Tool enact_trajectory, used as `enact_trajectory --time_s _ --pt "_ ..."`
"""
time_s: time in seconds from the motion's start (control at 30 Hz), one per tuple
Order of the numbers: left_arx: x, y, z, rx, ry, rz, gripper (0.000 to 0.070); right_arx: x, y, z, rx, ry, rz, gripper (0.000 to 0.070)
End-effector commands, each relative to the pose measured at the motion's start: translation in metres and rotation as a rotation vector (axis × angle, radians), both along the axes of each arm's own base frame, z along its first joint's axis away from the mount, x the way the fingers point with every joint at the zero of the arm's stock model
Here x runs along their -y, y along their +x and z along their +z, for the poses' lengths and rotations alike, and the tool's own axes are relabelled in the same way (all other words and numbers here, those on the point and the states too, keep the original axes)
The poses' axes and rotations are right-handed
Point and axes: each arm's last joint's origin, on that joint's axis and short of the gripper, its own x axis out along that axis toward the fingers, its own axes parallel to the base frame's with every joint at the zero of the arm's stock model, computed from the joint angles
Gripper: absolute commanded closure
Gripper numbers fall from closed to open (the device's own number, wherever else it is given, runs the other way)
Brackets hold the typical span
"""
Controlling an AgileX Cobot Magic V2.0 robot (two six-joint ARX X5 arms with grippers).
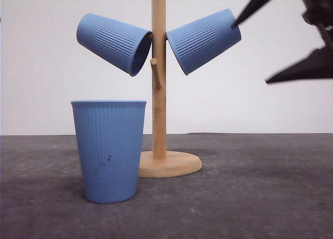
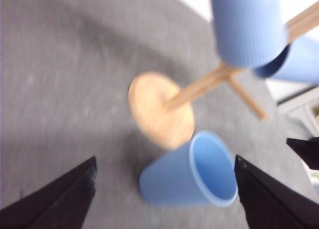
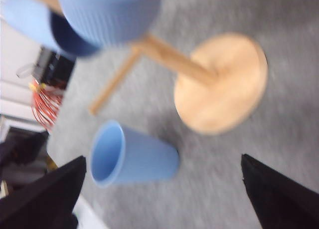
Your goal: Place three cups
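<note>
Two cups hang on wooden rack (image 1: 158, 93): left cup (image 1: 114, 42) at 10 o'clock of post, right cup (image 1: 204, 40) at 2 o'clock. Third cup (image 1: 109, 150) stands upright on bench (image 1: 250, 197), just in front of rack base. Our right end effector (image 1: 260, 43) spread wide, empty, near right cup. Left end effector (image 2: 164, 189) spread wide, empty, above third cup. We judge last cup comes next: lower, close on it, lift to front peg (image 1: 155, 72).

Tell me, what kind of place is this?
Probably a robot test bench in a lab: a bare grey tabletop before a plain white backdrop, a staged wooden cup stand, and red wiring off the table's edge.
</note>
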Motion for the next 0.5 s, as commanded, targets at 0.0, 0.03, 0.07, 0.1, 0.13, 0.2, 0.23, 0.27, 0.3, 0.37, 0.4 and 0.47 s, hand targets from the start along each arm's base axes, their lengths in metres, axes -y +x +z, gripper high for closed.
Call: enact_trajectory --time_s 0.0,0.03,0.07,0.1,0.13,0.2,0.23,0.27,0.3,0.37,0.4,0.47 --pt "0.001 0.001 0.002 -0.023 0.013 -0.033 0.0184 0.0 -0.003 -0.004 0.028 -0.034 0.028 0.0068" --pt "0.003 0.003 0.001 -0.056 0.023 -0.051 0.0184 0.001 -0.006 -0.007 0.014 -0.052 0.038 0.0068" --pt "0.004 0.004 0.0 -0.079 0.034 -0.067 0.0184 0.001 -0.008 -0.01 0.007 -0.068 0.05 0.0068" --pt "0.005 0.005 0.0 -0.103 0.045 -0.084 0.0184 0.002 -0.01 -0.011 -0.001 -0.081 0.059 0.0069" --pt "0.007 0.007 0.0 -0.126 0.055 -0.104 0.0184 0.002 -0.011 -0.013 -0.004 -0.101 0.068 0.0068" --pt "0.01 0.012 0.003 -0.158 0.071 -0.131 0.0184 0.003 -0.013 -0.015 -0.007 -0.131 0.074 0.0069" --pt "0.013 0.016 0.004 -0.173 0.084 -0.141 0.0184 0.003 -0.013 -0.016 -0.006 -0.146 0.075 0.0069" --pt "0.015 0.019 0.006 -0.183 0.096 -0.147 0.0185 0.003 -0.014 -0.017 -0.005 -0.157 0.072 0.0069" --pt "0.018 0.023 0.008 -0.193 0.109 -0.152 0.0184 0.004 -0.014 -0.017 -0.003 -0.165 0.072 0.0069" --pt "0.025 0.031 0.012 -0.215 0.145 -0.162 0.0185 0.004 -0.014 -0.017 0.0 -0.172 0.076 0.0069" --pt "0.029 0.035 0.013 -0.224 0.162 -0.17 0.0184 0.004 -0.014 -0.017 0.0 -0.173 0.077 0.0069" --pt "0.037 0.042 0.016 -0.244 0.197 -0.186 0.0185 0.004 -0.014 -0.017 0.003 -0.175 0.08 0.0069"
